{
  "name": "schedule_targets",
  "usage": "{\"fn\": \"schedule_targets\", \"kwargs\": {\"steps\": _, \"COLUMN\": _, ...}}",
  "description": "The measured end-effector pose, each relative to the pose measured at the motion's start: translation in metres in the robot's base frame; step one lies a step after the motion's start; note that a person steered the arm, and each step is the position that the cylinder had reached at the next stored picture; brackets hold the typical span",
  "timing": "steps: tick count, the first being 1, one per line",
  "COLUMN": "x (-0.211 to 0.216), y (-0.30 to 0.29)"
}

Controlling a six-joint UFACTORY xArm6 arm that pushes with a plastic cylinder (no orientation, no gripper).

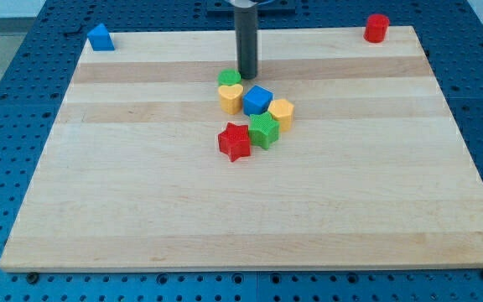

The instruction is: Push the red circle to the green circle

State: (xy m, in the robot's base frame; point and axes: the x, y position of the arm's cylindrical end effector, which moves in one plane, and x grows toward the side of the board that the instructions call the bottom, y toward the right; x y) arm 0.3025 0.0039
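Fingers do not exist on this rig, so nothing opens, closes or grips; I have only the rod, and my tip (247, 76) rests on the board at the far side of the central cluster, just right of the green circle (229, 78) and close to touching it, though I cannot tell if it makes contact.

Far off at the right corner of the wooden board (141, 210) stands the red circle (376, 28), upright and alone at the far edge. It is well apart from the green circle, with open board between them, so I judge the push not yet begun.

Near the green circle sits a yellow heart (231, 98), touching it on the near side. A blue cube (257, 100) lies just right of the heart, a yellow block (281, 112) right of that, a green star (263, 131) nearer to me, and a red star (235, 142) nearest. A blue block (100, 38) sits at the far left corner.

What remains, as I read it, is everything: bring my tip round to the right of the red circle and drive it leftward and slightly nearer.
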Motion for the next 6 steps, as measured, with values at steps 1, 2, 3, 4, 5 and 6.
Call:
{"fn": "schedule_targets", "kwargs": {"steps": 1, "x": -0.001, "y": 0.037}}
{"fn": "schedule_targets", "kwargs": {"steps": 2, "x": 0.009, "y": 0.071}}
{"fn": "schedule_targets", "kwargs": {"steps": 3, "x": 0.012, "y": 0.119}}
{"fn": "schedule_targets", "kwargs": {"steps": 4, "x": 0.012, "y": 0.176}}
{"fn": "schedule_targets", "kwargs": {"steps": 5, "x": 0.003, "y": 0.229}}
{"fn": "schedule_targets", "kwargs": {"steps": 6, "x": -0.019, "y": 0.266}}
